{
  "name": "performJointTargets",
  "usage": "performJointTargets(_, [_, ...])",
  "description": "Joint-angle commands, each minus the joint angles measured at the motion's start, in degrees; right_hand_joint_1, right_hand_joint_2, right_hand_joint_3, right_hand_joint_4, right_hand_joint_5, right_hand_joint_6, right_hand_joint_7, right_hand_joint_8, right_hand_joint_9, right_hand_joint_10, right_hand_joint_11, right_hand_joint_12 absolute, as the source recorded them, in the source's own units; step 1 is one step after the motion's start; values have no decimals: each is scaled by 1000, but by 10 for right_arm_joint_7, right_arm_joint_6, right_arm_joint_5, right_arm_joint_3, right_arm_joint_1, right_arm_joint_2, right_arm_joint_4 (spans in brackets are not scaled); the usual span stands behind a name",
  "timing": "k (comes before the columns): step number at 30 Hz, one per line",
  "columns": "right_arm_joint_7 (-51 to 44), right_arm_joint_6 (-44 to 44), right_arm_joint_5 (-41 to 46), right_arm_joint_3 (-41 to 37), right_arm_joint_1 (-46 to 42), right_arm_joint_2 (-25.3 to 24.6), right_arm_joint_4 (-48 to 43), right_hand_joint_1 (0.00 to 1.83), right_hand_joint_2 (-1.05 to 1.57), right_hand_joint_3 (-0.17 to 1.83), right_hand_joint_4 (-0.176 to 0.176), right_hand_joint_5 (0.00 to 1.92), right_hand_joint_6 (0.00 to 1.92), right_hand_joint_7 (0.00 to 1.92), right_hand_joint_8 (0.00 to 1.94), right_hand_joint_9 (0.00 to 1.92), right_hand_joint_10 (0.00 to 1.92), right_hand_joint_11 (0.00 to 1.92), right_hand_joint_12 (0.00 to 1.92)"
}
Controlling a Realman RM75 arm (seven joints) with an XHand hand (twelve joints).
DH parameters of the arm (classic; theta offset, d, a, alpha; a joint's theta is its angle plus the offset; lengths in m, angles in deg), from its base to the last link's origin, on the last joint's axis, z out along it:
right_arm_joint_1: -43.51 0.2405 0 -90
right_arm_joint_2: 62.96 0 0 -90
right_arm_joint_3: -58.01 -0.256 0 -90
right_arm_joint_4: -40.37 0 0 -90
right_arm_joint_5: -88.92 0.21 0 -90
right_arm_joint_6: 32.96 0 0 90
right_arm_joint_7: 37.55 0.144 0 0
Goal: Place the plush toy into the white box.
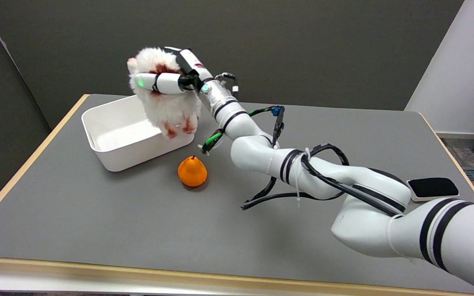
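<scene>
Your right hand (171, 76) has its fingers wrapped round the plush toy (167, 102), which hangs over the white box (109, 158); it looks soft, light and probably squashy, so keep gripping round its middle.

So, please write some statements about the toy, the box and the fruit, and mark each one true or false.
1. The right hand holds the plush toy in the air. True.
2. The plush toy already lies on the floor of the white box. False: it hangs above the box's right part.
3. An orange pear-shaped fruit stands on the table outside the box. True.
4. The fruit is green. False: it is orange.
5. The white box has a lid on it. False: it is open on top.
</scene>
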Motion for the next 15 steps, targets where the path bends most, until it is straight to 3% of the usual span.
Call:
performJointTargets(1, [-13, -60, 35, 14, 24, -37, 19, 1209, 1287, 89, -148, 502, 1641, 625, 1566, 706, 1500, 800, 1891])
performJointTargets(2, [-13, -72, 35, 12, 24, -37, 19, 1134, 1321, 52, -175, 539, 1606, 591, 1622, 708, 1365, 701, 1864])
performJointTargets(4, [-13, -82, 34, 12, 27, -36, 19, 952, 821, 810, -4, 302, 739, 535, 861, 520, 1091, 482, 1600])
performJointTargets(6, [-13, -84, 34, 12, 27, -36, 17, 724, 649, 910, 17, 56, 287, 195, 339, 212, 717, 189, 1349])
performJointTargets(8, [-13, -84, 33, 11, 27, -36, 16, 606, 616, 858, 13, 4, 90, 27, 170, 33, 568, 48, 1211])
performJointTargets(10, [-13, -84, 20, 12, 29, -36, 13, 550, 571, 851, 8, -1, 6, -1, 16, -1, 350, 2, 1106])
performJointTargets(12, [-13, -84, -2, 11, 29, -36, 12, 522, 541, 849, 11, -1, -1, -1, -1, -1, 215, -1, 1015])
performJointTargets(15, [-13, -84, -22, 8, 31, -36, 12, 538, 556, 670, 0, -1, -1, -1, -1, -1, -1, -1, 867])
